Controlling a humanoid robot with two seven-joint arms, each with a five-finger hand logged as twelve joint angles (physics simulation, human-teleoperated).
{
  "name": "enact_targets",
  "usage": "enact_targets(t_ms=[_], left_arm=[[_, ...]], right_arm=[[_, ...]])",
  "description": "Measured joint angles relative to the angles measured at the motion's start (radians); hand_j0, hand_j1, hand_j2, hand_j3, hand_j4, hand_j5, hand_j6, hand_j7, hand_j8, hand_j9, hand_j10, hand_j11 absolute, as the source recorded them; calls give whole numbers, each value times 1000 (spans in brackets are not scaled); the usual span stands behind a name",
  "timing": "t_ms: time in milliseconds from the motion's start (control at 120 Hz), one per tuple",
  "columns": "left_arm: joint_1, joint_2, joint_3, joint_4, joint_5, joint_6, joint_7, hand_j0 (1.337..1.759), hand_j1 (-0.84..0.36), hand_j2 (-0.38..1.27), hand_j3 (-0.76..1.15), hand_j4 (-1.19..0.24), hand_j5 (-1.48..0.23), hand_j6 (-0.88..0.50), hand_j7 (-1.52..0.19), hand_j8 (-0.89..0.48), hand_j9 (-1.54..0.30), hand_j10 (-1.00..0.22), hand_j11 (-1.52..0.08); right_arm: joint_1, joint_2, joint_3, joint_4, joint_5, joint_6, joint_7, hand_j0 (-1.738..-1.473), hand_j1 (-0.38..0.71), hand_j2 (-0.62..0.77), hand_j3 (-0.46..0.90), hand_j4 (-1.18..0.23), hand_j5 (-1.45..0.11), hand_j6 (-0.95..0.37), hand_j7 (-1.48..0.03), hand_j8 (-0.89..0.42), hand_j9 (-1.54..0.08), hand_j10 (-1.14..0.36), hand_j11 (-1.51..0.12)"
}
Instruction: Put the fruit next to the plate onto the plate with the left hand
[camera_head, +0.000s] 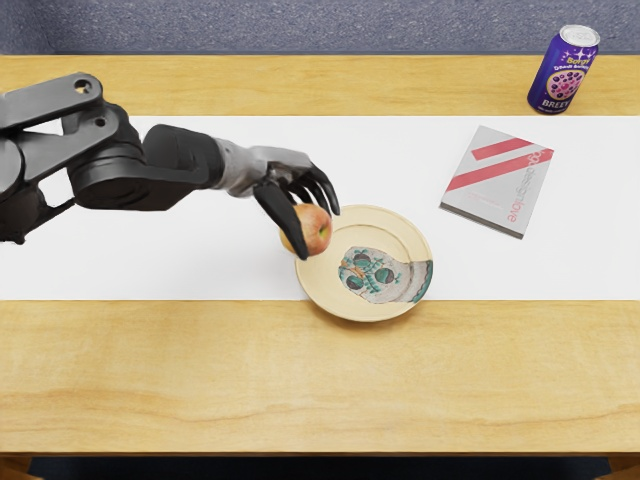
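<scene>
The left arm (120, 165) comes in from the left edge of the head view and reaches across the white cloth (180, 265) that runs along the middle of the wooden table (300, 385). Its left hand (297, 196) is closed around an apple (317, 229): the dark fingers (322, 190) curl over the top and far side of the fruit, and another dark finger runs down its near left side, so the apple is pinched between them. The apple is red and yellow and sits right at the left rim of the plate (398, 233), overlapping that rim. I cannot tell whether it is held just above the rim or touches it. The plate is round and cream-coloured, with a teal and orange picture in its middle, and it lies on the near edge of the cloth. To the right of the plate, well apart from it, a grey book (497, 182) with red stripes lies flat on the cloth, turned at an angle. Farther back, near the right corner of the table, a purple drink can (563, 68) stands upright on the bare wood.
</scene>
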Motion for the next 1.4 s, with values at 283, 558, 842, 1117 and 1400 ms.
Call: enact_targets(t_ms=[283,558,842,1117,1400], left_arm=[[-20,-135,4,42,-37,-6,0,1657,-274,506,0,-625,-833,-491,-817,-427,-811,-542,-825],[-17,-191,8,103,-33,-8,-1,1658,-197,294,0,-526,-687,-470,-680,-427,-678,-507,-687],[-17,-196,6,134,-37,-7,-2,1658,-48,118,0,-349,-455,-335,-453,-325,-452,-344,-455],[102,-110,-137,142,-261,-143,-4,1658,21,69,0,-279,-362,-275,-362,-272,-362,-277,-362],[256,82,-268,181,-521,-316,-3,1658,42,55,0,-257,-335,-256,-335,-256,-334,-257,-335]], right_arm=[[-4,0,0,0,0,0,-2,-1658,-306,-7,0,-36,-46,-36,-46,-36,-46,-36,-46],[-4,0,0,1,0,0,-2,-1658,-307,-7,0,-36,-46,-36,-46,-36,-46,-35,-46],[-4,0,0,1,0,0,-2,-1658,-306,-7,0,-36,-46,-36,-46,-36,-46,-36,-46],[-4,0,0,1,0,0,-2,-1658,-306,-7,0,-36,-47,-36,-47,-36,-47,-36,-47],[-4,0,0,1,0,0,-2,-1658,-306,-7,0,-36,-46,-36,-46,-36,-46,-36,-46]])
